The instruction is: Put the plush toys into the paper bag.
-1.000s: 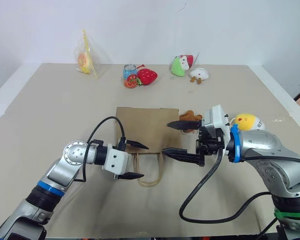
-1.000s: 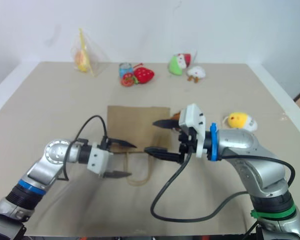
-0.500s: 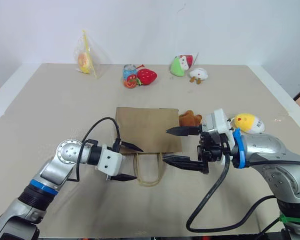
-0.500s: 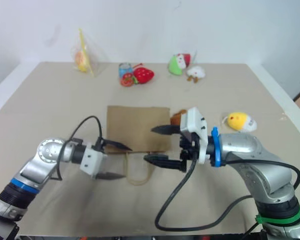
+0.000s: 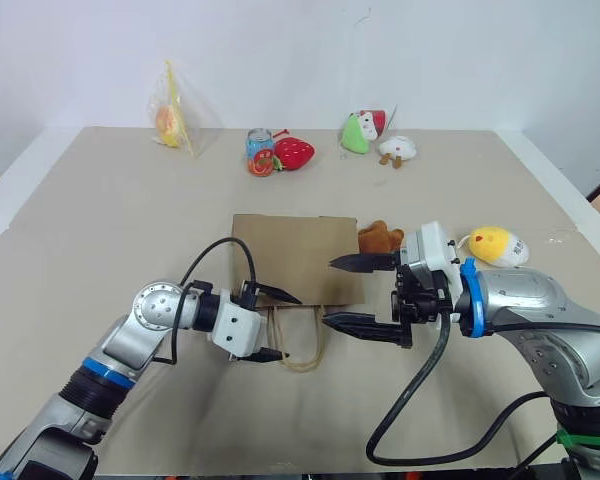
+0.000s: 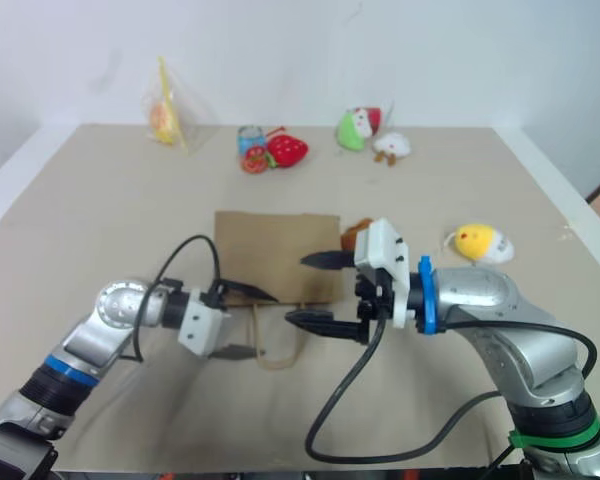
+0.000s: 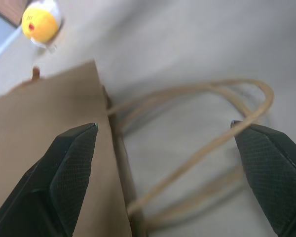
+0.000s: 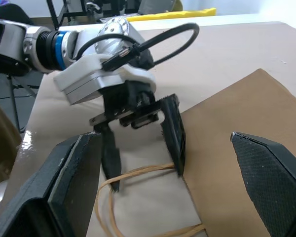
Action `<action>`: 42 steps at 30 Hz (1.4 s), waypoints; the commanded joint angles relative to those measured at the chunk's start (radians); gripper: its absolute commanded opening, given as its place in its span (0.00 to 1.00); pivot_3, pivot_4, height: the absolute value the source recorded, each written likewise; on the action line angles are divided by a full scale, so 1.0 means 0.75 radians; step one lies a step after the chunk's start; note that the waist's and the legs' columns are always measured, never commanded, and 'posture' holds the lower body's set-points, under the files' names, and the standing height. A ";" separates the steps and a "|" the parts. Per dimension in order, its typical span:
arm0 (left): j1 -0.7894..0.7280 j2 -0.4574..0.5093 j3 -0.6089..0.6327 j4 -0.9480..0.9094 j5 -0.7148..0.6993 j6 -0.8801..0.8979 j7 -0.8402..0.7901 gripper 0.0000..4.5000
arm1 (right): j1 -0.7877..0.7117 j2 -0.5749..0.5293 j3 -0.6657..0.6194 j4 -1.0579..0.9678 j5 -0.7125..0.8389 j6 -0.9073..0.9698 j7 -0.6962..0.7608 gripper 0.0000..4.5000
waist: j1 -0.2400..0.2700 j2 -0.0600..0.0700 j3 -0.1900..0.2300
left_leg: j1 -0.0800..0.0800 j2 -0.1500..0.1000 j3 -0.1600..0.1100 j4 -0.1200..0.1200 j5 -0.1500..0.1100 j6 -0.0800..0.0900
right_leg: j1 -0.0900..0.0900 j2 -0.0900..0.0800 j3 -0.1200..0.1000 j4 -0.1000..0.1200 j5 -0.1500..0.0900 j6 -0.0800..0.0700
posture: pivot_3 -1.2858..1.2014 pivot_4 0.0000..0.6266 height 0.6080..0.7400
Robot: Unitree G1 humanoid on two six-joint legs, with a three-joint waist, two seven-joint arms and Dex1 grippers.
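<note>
With both my left claw [image 5: 273, 325] and right claw [image 5: 345, 292] spread wide and empty over the flat paper bag [image 5: 295, 258] at frame center, I should pinch one handle [image 5: 302, 345], lifting gently to open it.

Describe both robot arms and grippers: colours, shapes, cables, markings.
Both arms are silver metal with a blue ring band. Each wrist carries a white block and a looping black cable. The left gripper and right gripper each have two black pointed fingers with textured pads.
</note>
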 commanded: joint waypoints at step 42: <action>-0.126 -0.116 0.306 -0.158 -0.430 0.659 0.249 0.00 | 0.080 -0.104 -0.028 -0.080 0.080 0.124 -0.011 0.35 | -0.002 0.000 0.000 | 0.000 0.000 -0.001 0.001 0.000 0.000 | 0.001 0.001 0.000 0.000 0.000 0.001 | 0.52 0.24 1.00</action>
